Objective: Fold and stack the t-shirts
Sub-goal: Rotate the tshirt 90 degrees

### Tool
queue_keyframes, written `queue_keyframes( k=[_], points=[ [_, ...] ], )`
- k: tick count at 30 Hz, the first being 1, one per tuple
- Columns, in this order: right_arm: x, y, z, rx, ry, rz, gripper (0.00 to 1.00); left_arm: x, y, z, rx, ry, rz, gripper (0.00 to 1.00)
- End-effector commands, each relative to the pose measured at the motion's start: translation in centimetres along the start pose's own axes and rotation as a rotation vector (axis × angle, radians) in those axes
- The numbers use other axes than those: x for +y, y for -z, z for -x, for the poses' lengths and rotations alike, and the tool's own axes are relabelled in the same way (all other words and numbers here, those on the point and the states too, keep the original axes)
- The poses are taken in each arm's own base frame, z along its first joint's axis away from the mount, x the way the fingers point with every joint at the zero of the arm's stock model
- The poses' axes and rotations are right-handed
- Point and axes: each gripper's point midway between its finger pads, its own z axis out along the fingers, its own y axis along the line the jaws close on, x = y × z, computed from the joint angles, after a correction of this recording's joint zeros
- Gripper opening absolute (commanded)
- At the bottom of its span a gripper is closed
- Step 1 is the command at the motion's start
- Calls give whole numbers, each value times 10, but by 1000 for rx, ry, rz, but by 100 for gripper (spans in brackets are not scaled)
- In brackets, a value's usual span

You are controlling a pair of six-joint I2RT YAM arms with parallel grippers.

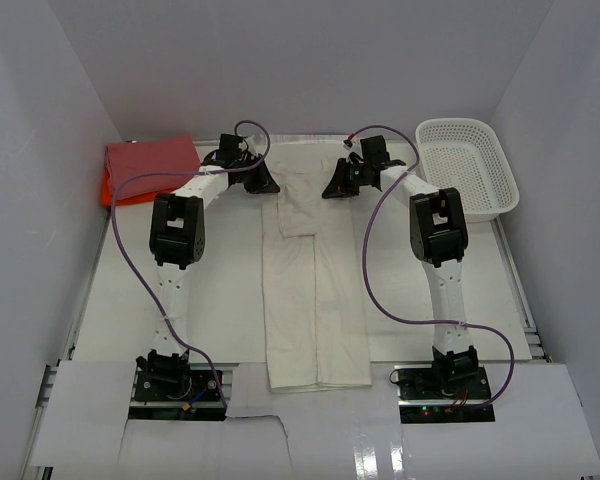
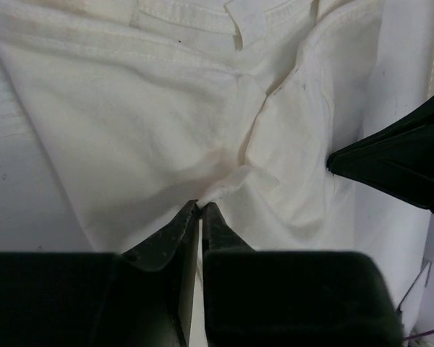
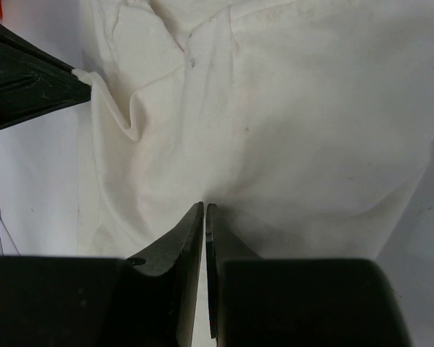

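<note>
The cream t-shirt (image 1: 315, 300) lies as a long narrow strip down the middle of the table, with its collar end far away. My left gripper (image 1: 263, 183) is at the strip's far left corner. In the left wrist view it (image 2: 201, 205) is shut on a small pinch of the cream cloth (image 2: 130, 123). My right gripper (image 1: 335, 185) is at the far right corner. In the right wrist view it (image 3: 205, 208) is shut, its tips pressed into the cream cloth (image 3: 311, 130). The folded pink-red t-shirt (image 1: 152, 160) rests on the orange t-shirt (image 1: 108, 190) at the far left.
A white plastic mesh basket (image 1: 468, 165) stands at the far right corner. White walls enclose the table on the left, right and back. Each gripper's black finger shows in the other's wrist view.
</note>
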Motion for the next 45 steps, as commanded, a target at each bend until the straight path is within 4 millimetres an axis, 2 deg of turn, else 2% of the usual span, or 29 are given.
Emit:
queue_keyframes(
  k=[1,6,12,16,21,23,34,39,45],
  points=[
    [-3,5,-1,8,6,-2,11,-17,7,16,-32,-43,-16,15],
    [-13,2,-3,10,-6,-34,11,-21,14,23,-55,-48,-1,0],
    [-27,1,7,-20,-18,-86,8,-27,27,29,-76,-42,22,0],
    [-32,-1,5,-14,-27,-93,8,-30,36,32,-78,-24,46,0],
    [-38,-3,3,-11,-36,-111,8,-21,43,30,-61,31,115,0],
    [-39,-4,3,-11,-36,-113,8,-24,47,32,-67,31,117,0],
    [-42,-7,-1,1,-39,-108,9,-37,71,67,-107,54,114,0],
    [-42,-7,0,0,-36,-108,9,-30,77,58,-73,111,138,0],
    [-40,-7,2,-4,-38,-103,11,-8,80,29,31,248,186,0]
  ],
)
